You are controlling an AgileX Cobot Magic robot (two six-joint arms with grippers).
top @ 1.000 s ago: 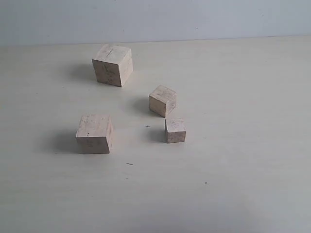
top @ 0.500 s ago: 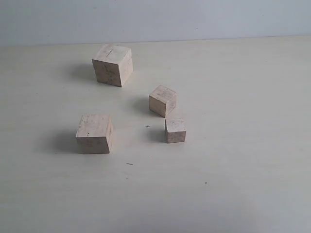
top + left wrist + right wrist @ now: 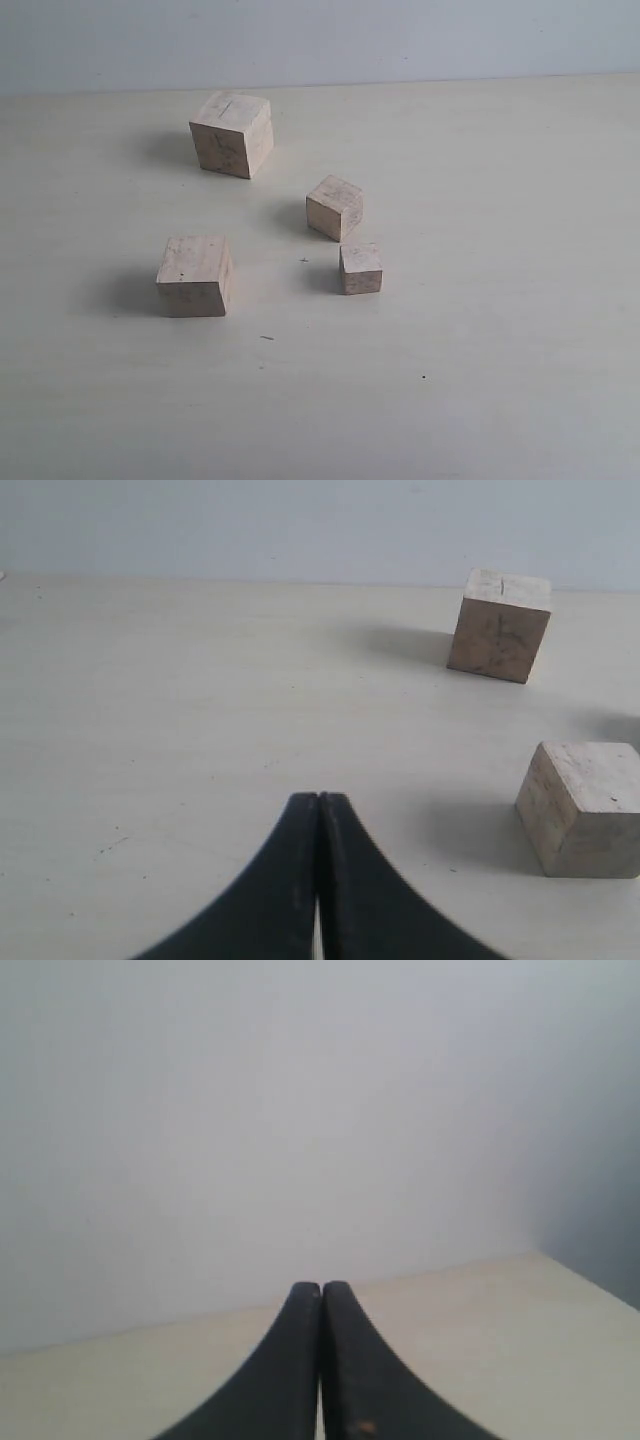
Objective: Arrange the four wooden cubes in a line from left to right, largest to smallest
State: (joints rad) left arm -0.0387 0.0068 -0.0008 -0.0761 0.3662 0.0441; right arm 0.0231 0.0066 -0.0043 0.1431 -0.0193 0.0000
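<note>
**Wood unmoved: four cubes scattered, my jaws idle**

No cube has shifted over the last second. The largest pale raw-wood cube point(image 3: 231, 133), with a dark slit on top, sits far back on the cream table point(image 3: 500, 330). The second-largest pale wooden cube point(image 3: 194, 275) is nearer, on the left. The third pale wooden cube point(image 3: 335, 207) and the smallest pale wooden cube point(image 3: 360, 268) stand near each other in the middle, not touching. My left gripper point(image 3: 318, 800) and right gripper point(image 3: 321, 1288) both have their black jaws pressed together, holding nothing. I judge the lining-up has not begun.
</note>
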